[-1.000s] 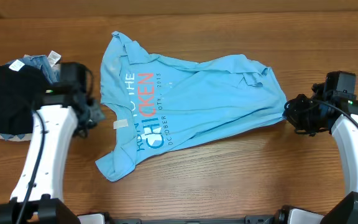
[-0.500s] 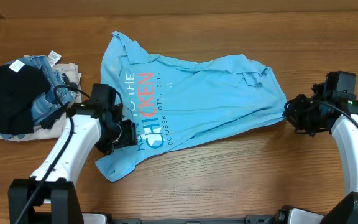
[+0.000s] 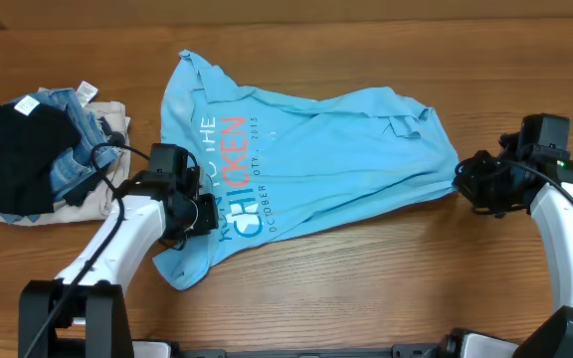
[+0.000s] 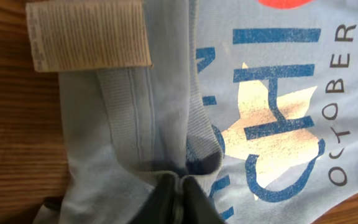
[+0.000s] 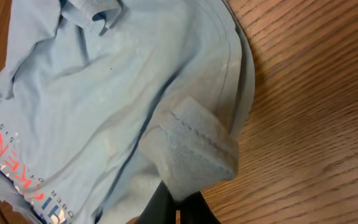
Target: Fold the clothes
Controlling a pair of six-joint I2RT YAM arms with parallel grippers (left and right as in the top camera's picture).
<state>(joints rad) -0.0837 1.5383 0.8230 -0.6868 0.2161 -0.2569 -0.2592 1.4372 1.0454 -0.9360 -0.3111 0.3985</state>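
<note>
On a wooden table (image 3: 366,288), a light-blue T-shirt (image 3: 346,149) lies rumpled at the centre, printed "CHICKEN" and "OCTOBER". The left gripper (image 3: 199,214) pinches cloth beside the lettering. The right gripper (image 3: 463,182) pinches a folded hem at the shirt's far end.

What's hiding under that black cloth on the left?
Blue denim with white tags and a beige cloth stick out from under the black cloth. Whether anything else lies beneath is hidden.
</note>
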